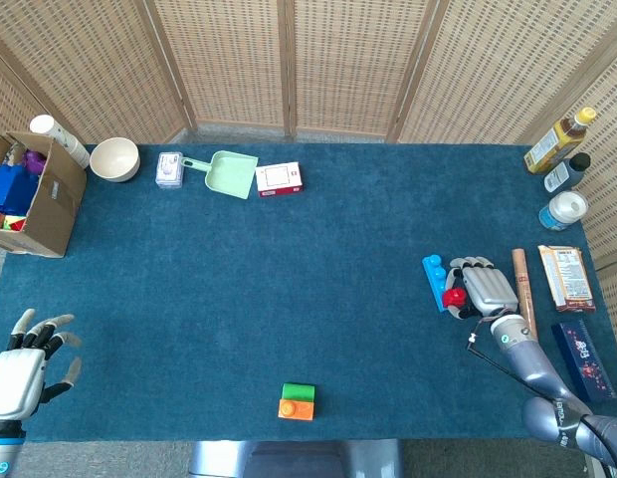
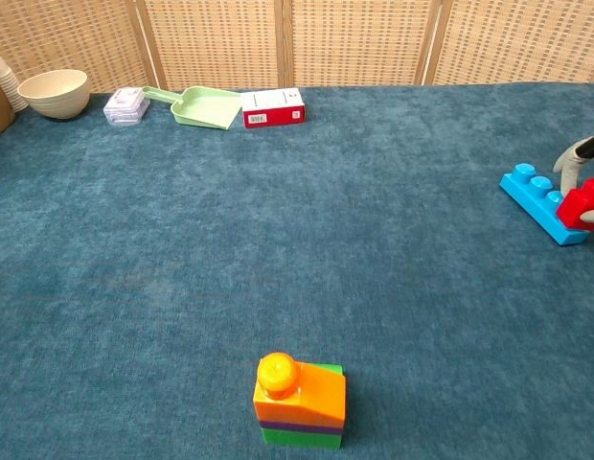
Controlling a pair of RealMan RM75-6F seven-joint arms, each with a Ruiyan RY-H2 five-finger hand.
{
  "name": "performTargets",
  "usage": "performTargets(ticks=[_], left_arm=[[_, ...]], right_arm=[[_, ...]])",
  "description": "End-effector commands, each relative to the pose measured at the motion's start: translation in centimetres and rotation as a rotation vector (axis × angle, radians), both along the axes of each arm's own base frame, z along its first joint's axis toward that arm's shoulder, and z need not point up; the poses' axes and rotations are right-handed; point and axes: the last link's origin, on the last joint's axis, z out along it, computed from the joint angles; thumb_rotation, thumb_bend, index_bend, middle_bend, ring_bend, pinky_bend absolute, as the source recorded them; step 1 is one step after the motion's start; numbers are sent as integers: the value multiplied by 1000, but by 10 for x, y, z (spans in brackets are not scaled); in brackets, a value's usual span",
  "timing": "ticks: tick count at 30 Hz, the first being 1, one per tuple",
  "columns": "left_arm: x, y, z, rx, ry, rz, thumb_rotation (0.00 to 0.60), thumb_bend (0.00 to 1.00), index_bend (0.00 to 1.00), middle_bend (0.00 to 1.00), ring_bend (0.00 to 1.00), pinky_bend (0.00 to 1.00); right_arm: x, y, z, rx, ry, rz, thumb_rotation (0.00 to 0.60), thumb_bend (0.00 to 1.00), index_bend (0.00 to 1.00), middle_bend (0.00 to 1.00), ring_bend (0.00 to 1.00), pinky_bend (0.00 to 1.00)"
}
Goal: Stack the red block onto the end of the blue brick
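Red block (image 1: pixel 453 297) on blue brick (image 1: pixel 434 280) (R robot hand (image 1: pixel 485 287))

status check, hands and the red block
Right hand holds red block on the near end of blue brick, tilted. Left hand open, idle. Nothing in the way.

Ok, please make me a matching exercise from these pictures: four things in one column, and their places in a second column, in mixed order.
Things:
1. red block
2. green dustpan
3. cardboard box
4. orange block

Places:
A. at the table's left edge
B. in the right hand, at the near end of the blue brick
C. on a green block, at the near edge
D. at the far side, beside the red and white box

Pairs: 1-B, 2-D, 3-A, 4-C
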Motion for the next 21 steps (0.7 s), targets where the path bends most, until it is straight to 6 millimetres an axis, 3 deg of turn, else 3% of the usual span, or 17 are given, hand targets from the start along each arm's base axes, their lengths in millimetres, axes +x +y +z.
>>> performTargets(ticks=[1, 7, 14, 21], left_arm=[[0, 0, 0, 0, -2, -2, 600, 468, 449, 245, 227, 26], [0, 0, -1, -3, -4, -3, 600, 468, 449, 245, 227, 25], [-2, 0, 1, 2, -5, -2, 600, 467, 449, 245, 227, 26], [-2, 1, 3, 8, -6, -5, 600, 468, 449, 245, 228, 25]], right_arm=[[4, 2, 1, 2, 10, 15, 600, 282, 444, 195, 119, 113], [10, 4, 0, 5, 19, 23, 600, 280, 404, 190, 113, 112], [13, 4, -4, 11, 22, 25, 595, 283, 252, 175, 90, 109], [26, 6, -2, 6, 12, 62, 436, 316, 186, 139, 36, 84]])
